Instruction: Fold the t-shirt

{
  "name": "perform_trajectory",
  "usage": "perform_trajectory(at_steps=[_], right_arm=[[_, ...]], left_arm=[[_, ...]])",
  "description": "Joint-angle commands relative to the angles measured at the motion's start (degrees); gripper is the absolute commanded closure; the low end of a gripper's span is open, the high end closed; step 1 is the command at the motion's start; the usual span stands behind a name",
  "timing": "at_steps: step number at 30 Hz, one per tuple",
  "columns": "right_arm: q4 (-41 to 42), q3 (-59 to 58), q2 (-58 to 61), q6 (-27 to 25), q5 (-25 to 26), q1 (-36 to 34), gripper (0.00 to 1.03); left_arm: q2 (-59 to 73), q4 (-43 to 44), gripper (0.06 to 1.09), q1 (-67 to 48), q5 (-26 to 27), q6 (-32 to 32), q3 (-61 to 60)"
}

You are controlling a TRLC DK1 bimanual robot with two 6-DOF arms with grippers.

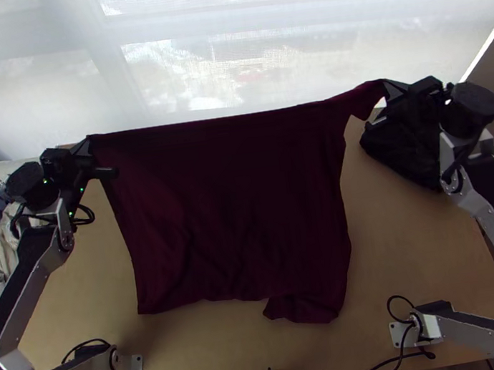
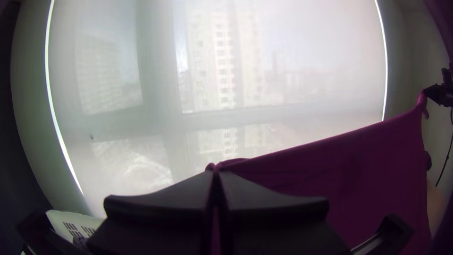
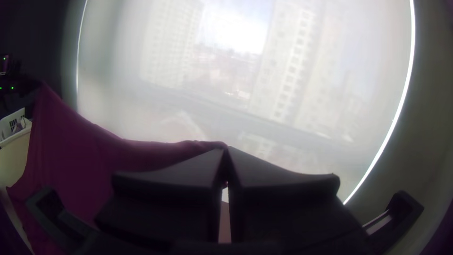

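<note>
1. Beyond the light wooden table (image 1: pixel 419 236) is a pale translucent window blind (image 1: pixel 247 69); the dark maroon cloth t-shirt (image 1: pixel 234 201) stretches between both arms over the table, its far edge lifted and its near part seemingly resting on the wood.
2. Left gripper (image 1: pixel 88 139): its black fingers are pinched together on one far corner.
3. Right gripper (image 1: pixel 385 84): clenched likewise on the opposite far corner, where a small flap dangles just beside the fingertips.
4. Handling: the fabric looks light, thin and limp, with nothing fragile about it. It should drape and wrinkle easily, and a narrow corner pinch could slip if pulled too hard.
5. Holds: those two corners suit keeping the top edge taut while laying it down. The near-right hem (image 1: pixel 305 307) is bunched, so it probably wants smoothing; for a later fold, take the outer corners with a deeper bite of cloth.
</note>
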Motion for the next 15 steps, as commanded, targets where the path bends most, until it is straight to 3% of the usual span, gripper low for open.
perform_trajectory(at_steps=[1, 15], right_arm=[[5.0, 4.2, 15.6, 0.9, 0.6, 1.7, 1.00], [5.1, 19.6, 36.9, 1.8, 0.9, 1.4, 1.00]], left_arm=[[16.4, 4.9, 1.05, -0.3, -0.4, -0.2, 6.3], [36.8, 9.4, 1.05, -1.2, -2.9, 0.4, 17.1]])
